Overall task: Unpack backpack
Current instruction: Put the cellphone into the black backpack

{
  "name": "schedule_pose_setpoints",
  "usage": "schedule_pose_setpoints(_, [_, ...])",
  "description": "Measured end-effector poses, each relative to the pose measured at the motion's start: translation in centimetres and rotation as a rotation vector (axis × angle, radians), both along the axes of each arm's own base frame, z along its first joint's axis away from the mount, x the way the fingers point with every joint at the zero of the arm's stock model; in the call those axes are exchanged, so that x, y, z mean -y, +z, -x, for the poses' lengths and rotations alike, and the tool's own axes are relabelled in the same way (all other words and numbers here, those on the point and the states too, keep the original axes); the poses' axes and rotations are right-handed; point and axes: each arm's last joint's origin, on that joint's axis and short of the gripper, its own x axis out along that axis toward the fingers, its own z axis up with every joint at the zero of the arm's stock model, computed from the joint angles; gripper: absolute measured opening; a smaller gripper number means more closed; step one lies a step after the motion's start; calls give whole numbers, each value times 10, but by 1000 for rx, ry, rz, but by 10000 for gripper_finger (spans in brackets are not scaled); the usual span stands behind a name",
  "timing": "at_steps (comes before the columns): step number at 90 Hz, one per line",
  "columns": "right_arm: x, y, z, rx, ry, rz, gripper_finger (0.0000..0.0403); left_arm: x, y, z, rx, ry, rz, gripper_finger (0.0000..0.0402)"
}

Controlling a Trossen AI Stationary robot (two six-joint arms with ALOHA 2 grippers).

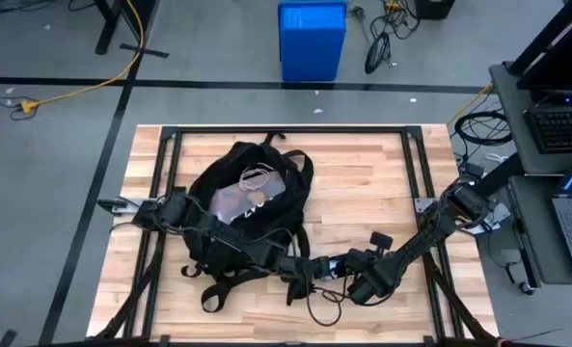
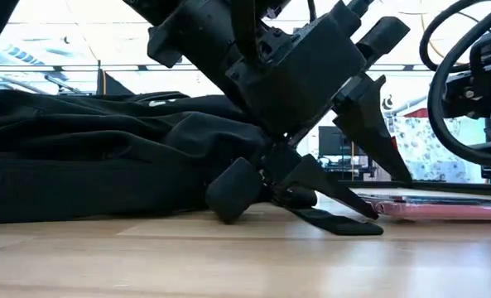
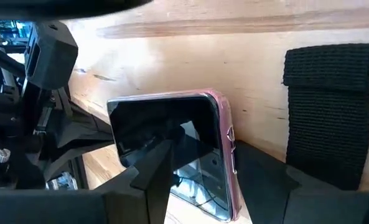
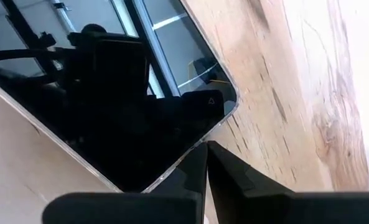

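I find both grippers low on the table [image 1: 363,173] just right of the backpack [image 1: 247,207], meeting over a phone [image 3: 172,152] in a pink case that lies flat. From above the phone is hidden under the arms. The left gripper [image 3: 218,186] stands spread, one finger [image 3: 153,174] over the screen. The right gripper [image 4: 206,165] is pressed together at the phone's corner. The backpack lies flat, its long axis running from the table's far edge toward the near edge, straps [image 1: 208,294] at the near end. No lettering is legible.
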Motion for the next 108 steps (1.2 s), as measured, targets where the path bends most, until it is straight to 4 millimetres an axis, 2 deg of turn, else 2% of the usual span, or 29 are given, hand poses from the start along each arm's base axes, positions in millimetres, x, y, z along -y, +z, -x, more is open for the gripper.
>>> schedule_pose_setpoints(31, [2,10,0,64,-30,13,0,1,2,-1,29,13,-3,153])
schedule_pose_setpoints(41, [-3,14,-9,185,-32,-20,0,-2,13,-10,138,69,4,152])
schedule_pose_setpoints(49, [-4,13,-11,197,0,-31,0,-4,17,-12,191,125,-18,152])
schedule_pose_setpoints(81, [-6,15,-15,224,28,-70,0,-1,15,-10,173,92,-7,152])
schedule_pose_setpoints(108, [-6,14,-14,217,34,-65,0,0,13,-9,159,85,-10,108])
